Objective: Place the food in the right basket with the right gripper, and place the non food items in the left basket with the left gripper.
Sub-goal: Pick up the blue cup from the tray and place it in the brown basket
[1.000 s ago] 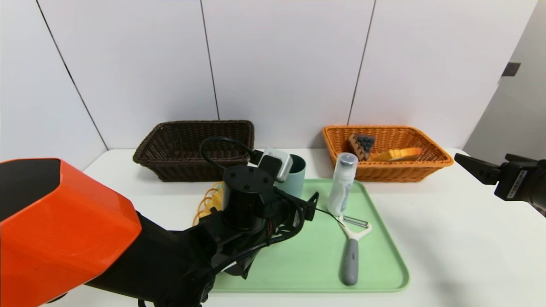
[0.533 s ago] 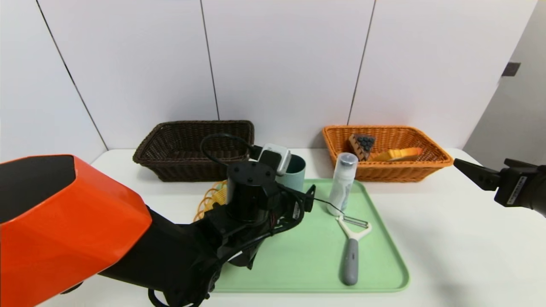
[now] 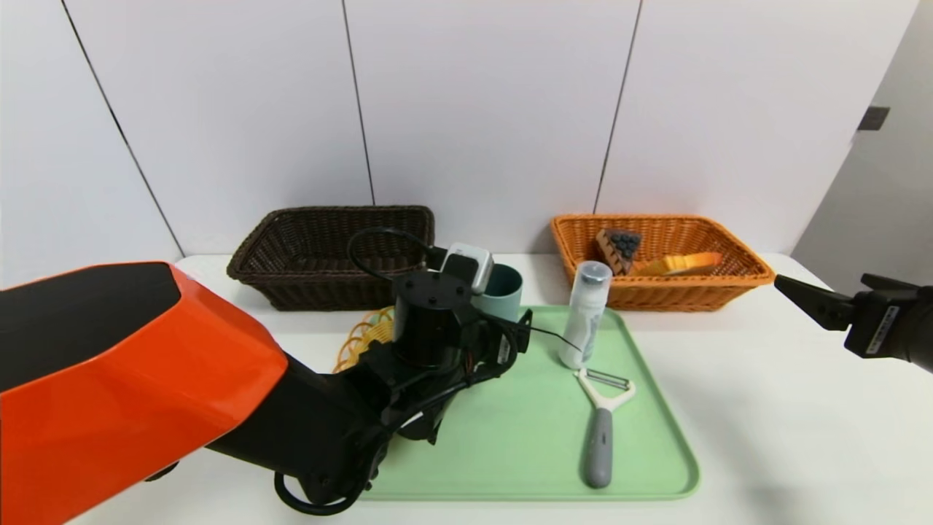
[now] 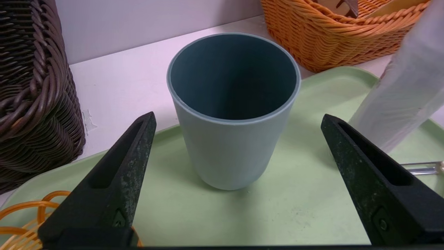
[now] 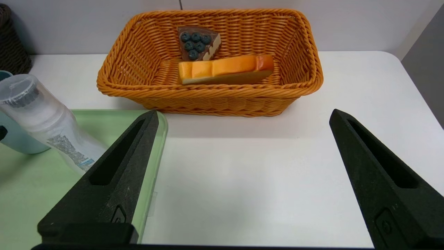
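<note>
I am lining my left gripper [image 4: 237, 121], jaws wide and empty, around the upright blue-grey plastic cup [image 4: 233, 107] at frame centre for grasping; right gripper [image 5: 242, 118] is idling open at right.

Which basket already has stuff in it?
The orange basket on the robot's right: it holds a cake slice and an orange food wedge. The dark brown basket on the left shows nothing inside.
</note>
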`<control>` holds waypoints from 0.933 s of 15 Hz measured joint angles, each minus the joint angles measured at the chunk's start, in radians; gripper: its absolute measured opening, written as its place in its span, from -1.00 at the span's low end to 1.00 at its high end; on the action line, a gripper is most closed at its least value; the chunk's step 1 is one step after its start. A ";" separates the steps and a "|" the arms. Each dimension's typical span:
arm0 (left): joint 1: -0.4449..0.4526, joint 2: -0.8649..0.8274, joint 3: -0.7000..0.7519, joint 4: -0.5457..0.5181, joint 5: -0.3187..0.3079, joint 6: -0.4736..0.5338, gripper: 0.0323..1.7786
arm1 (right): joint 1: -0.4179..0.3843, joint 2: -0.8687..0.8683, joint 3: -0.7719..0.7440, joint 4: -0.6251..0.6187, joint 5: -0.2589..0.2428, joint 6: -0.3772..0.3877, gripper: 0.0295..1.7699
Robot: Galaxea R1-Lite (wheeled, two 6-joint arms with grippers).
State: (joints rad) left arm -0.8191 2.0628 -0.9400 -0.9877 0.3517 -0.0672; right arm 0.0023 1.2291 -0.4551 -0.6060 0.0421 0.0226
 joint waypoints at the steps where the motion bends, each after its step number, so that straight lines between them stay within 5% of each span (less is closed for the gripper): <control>1: 0.002 0.007 -0.006 -0.001 -0.001 -0.001 0.90 | 0.000 -0.002 0.004 0.001 0.001 -0.002 0.92; 14: 0.014 0.123 -0.139 0.002 -0.003 -0.006 0.90 | 0.001 -0.034 0.029 0.000 0.007 -0.006 0.92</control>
State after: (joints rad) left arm -0.8049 2.1855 -1.0785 -0.9855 0.3491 -0.0730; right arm 0.0036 1.1949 -0.4266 -0.6055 0.0496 0.0168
